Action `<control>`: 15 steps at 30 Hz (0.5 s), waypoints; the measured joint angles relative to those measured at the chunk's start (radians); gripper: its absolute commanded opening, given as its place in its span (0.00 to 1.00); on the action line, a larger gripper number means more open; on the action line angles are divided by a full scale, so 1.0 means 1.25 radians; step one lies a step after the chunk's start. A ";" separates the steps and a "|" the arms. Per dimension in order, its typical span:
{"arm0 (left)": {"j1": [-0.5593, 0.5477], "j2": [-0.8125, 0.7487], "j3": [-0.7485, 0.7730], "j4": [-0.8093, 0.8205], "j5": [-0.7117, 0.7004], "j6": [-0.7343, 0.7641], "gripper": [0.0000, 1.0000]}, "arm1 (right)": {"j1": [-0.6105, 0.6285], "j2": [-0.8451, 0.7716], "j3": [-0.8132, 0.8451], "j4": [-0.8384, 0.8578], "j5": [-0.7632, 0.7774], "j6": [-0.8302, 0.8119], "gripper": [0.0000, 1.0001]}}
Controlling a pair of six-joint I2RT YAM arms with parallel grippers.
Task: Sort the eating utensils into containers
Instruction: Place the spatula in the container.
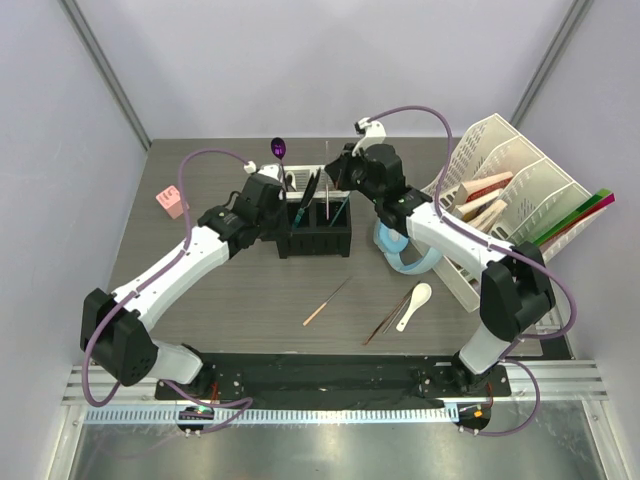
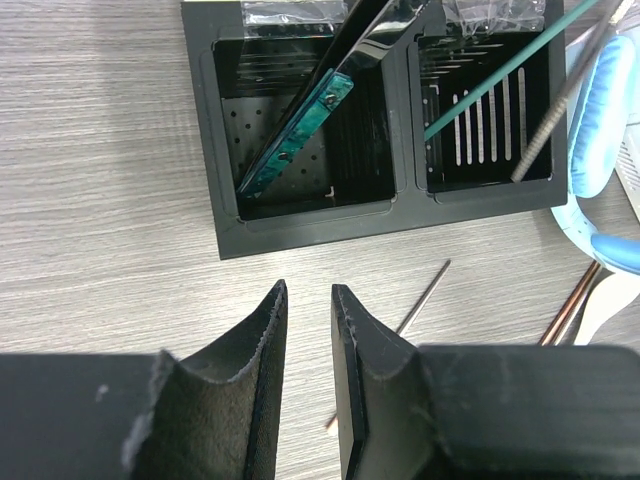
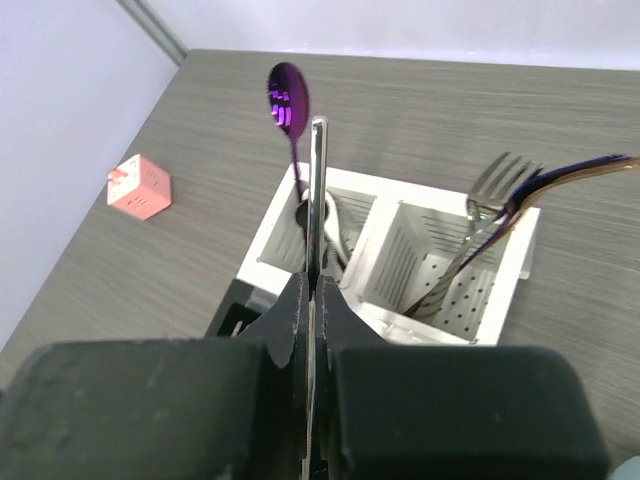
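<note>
Clamping a silver utensil (image 3: pixel 317 180), the right gripper (image 3: pixel 314 285) hangs over the white caddy (image 3: pixel 268 235); the left gripper (image 2: pixel 308 300), narrowly parted and empty, sits at nine o'clock of the black caddy (image 2: pixel 300 235).

left tool (image 2: pixel 308 292): fingers slightly apart, empty
right tool (image 3: pixel 312 285): clamped on silver utensil (image 3: pixel 317 180)
arms: both stretched forward, converging

I note: black caddy (image 1: pixel 318 240) upright, green-patterned piece (image 2: pixel 300 140) leaning inside; white compartments (image 3: pixel 395 255) behind hold purple spoon (image 3: pixel 288 100), bowl up, and fork (image 3: pixel 495 180). Silver piece (image 3: pixel 317 190) pinched in right tool (image 3: pixel 315 290). Soup spoon (image 1: pixel 413 305), chopsticks (image 1: pixel 388 320) lie flat in front of caddy.
</note>
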 measured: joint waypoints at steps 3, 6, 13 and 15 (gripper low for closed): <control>0.000 0.002 0.000 0.000 0.004 0.000 0.24 | 0.000 0.000 -0.040 0.038 0.030 -0.006 0.01; 0.000 0.007 0.000 0.000 0.011 0.000 0.24 | 0.000 0.000 -0.071 0.060 0.056 -0.010 0.01; 0.000 0.022 0.000 0.000 0.019 0.000 0.24 | 0.000 0.002 -0.142 0.147 0.104 -0.010 0.01; 0.000 0.026 0.000 0.000 0.022 0.000 0.24 | 0.001 0.002 -0.155 0.159 0.112 -0.008 0.01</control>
